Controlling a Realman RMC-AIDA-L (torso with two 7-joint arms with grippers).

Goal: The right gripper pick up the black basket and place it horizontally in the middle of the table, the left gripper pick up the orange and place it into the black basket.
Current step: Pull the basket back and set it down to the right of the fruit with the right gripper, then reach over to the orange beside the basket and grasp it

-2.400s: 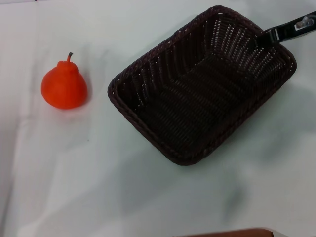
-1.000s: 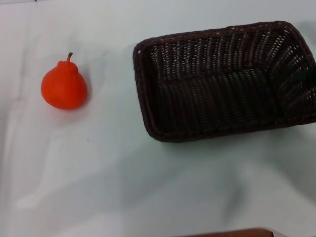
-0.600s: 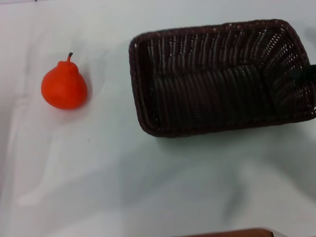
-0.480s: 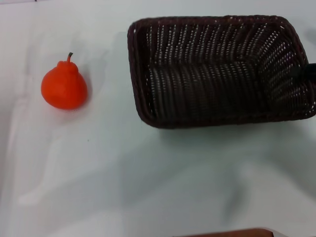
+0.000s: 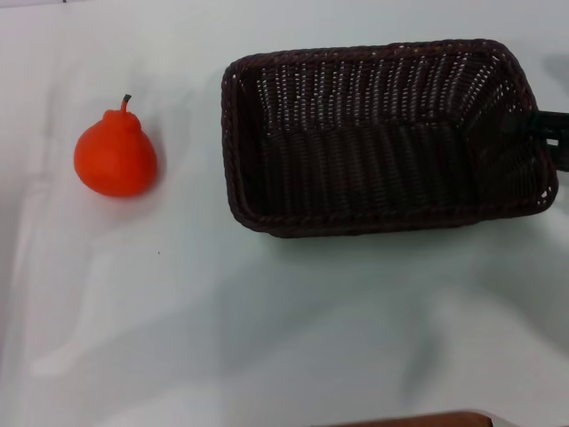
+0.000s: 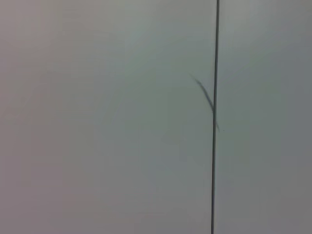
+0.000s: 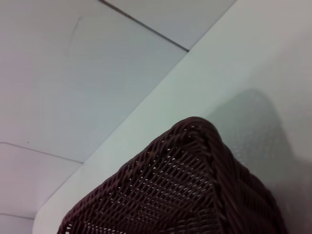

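The black basket (image 5: 378, 220) lies lengthwise from left to right on the white table (image 5: 267, 338), at the upper middle and right of the head view. It is empty. My right gripper (image 5: 546, 130) reaches in from the right edge and is opening at the basket's right rim. The right wrist view shows a corner of the basket (image 7: 185, 185) close up. The orange (image 5: 116, 157) stands upright on the table to the left of the basket, well apart from it. My left gripper is out of view; its wrist view shows only a plain pale surface.
A brown edge (image 5: 418, 419) shows at the bottom of the head view. White table surface spreads between the orange and the basket and in front of both. A thin dark line (image 6: 215, 117) crosses the left wrist view.
The basket has turned from diagonal to lying left to right and has shifted a little to the right, carried by my right gripper. The orange has not moved.
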